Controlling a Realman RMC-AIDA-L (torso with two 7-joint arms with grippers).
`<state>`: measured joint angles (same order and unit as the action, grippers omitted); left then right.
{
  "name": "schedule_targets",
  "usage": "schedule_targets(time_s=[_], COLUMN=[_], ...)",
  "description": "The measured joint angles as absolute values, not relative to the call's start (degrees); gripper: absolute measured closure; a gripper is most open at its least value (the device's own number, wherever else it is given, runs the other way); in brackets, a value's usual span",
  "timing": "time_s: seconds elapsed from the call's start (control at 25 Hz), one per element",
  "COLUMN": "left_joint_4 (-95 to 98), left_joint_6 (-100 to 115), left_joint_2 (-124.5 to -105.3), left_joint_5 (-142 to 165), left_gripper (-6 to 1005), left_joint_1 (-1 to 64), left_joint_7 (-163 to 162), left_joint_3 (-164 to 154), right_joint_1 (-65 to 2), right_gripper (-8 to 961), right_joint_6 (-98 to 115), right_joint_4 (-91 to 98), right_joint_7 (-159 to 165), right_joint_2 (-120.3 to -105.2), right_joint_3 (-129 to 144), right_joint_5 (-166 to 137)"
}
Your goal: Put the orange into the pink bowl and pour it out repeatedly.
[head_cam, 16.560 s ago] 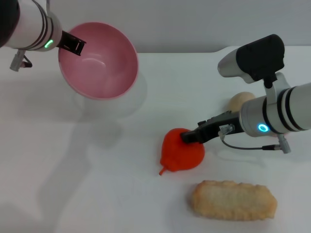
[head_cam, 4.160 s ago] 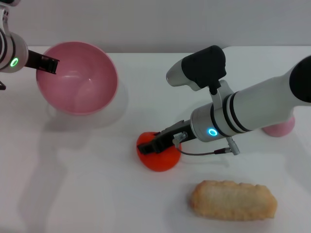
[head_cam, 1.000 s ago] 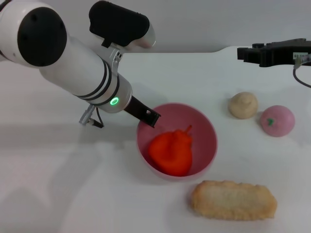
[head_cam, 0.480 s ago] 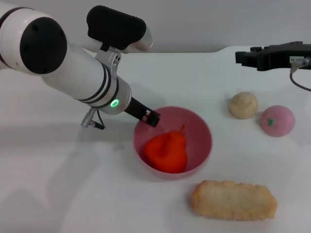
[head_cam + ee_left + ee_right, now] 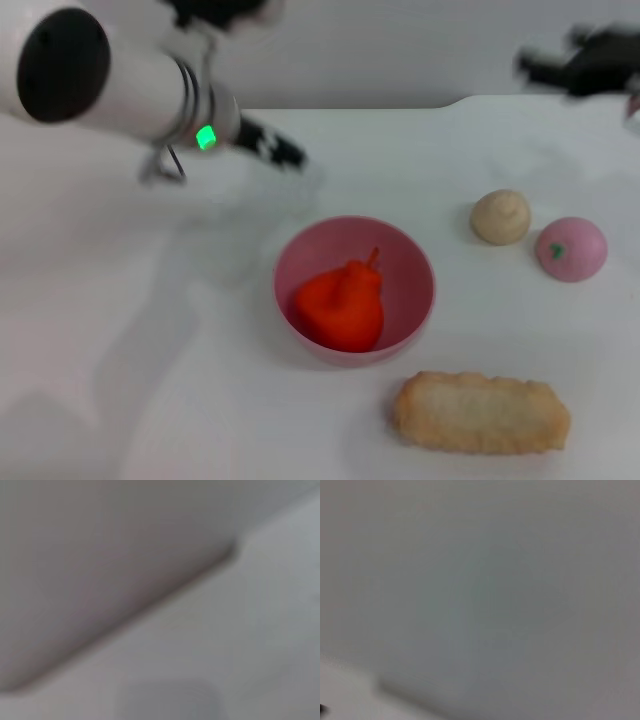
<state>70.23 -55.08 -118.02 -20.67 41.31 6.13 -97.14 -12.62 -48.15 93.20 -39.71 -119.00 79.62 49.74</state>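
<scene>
The scene is shown only in the head view. In the L wrist view just blurred grey surfaces and a dark slanted edge are seen; in the R wrist view nothing but flat grey is seen, w/ a small dark speck at one corner. No bowl, fruit or fingers are shown in either wrist view.

In the head view the pink bowl (image 5: 355,290) is seen upright on the white table (image 5: 150,380), near the middle. The orange (image 5: 340,308) is held inside it, resting on the bowl's bottom toward the robot's left side, stem pointed up and away.

Vs. half a second ago: the left gripper (image 5: 272,148) has been lifted off the bowl's rim and pulled back toward the far side of the table, well apart from the bowl now. It is badly smeared by motion, so spread vs. pressed together cannot be told; nothing is seen pinched in it. The bowl has been left where it was, orange unmoved inside.

The right gripper (image 5: 545,68) is held high at the far right edge, farther back and to the right than before, also smeared; its state cannot be told.

Other items on the table: a beige lumpy ball (image 5: 500,216) and, just beside it, a pink ball (image 5: 571,249) w/ a green mark, both to the right of the bowl; a bread piece (image 5: 480,413) near the bowl's front right.
</scene>
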Motion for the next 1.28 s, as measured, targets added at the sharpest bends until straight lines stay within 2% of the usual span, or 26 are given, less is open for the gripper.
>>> schedule_targets(time_s=[0.08,0.2,0.44,0.52,0.68,0.88,1.08,1.28], left_joint_4=[72.68,76.52,81.78,81.66,77.57,72.68,67.64,62.83], left_joint_6=[-53.11,-46.31,-19.91,-12.41,-5.28,0.12,15.83,16.92], left_joint_2=[-118.03,-118.08,-118.30,-118.16,-118.02,-118.06,-117.98,-117.66], left_joint_5=[-14.81,-5.97,1.11,0.86,0.57,0.34,0.35,0.76], left_gripper=[434,367,189,189,190,191,192,193], left_joint_1=[41.11,39.40,28.19,24.34,21.52,20.60,18.01,19.16], left_joint_7=[6.04,5.71,3.19,0.03,-4.02,-6.20,-9.08,-14.01], left_joint_3=[-95.60,-94.54,-94.20,-93.73,-92.40,-92.24,-93.68,-93.22], right_joint_1=[-11.40,-9.86,-9.64,-9.63,-10.63,-12.12,-12.86,-14.57], right_gripper=[319,291,272,272,271,271,272,272], right_joint_6=[-40.47,-28.51,-20.48,-18.62,-9.53,1.44,13.82,21.56], right_joint_4=[93.08,92.11,88.06,85.78,79.08,74.24,71.00,67.14], right_joint_7=[-44.76,-54.80,-60.03,-60.10,-61.84,-62.69,-61.77,-60.45], right_joint_2=[-119.01,-119.12,-119.01,-119.05,-118.84,-118.85,-118.94,-118.80], right_joint_3=[78.51,77.90,78.20,78.79,83.49,90.89,98.13,103.72], right_joint_5=[52.79,58.88,63.72,66.04,68.65,68.66,68.65,68.64])
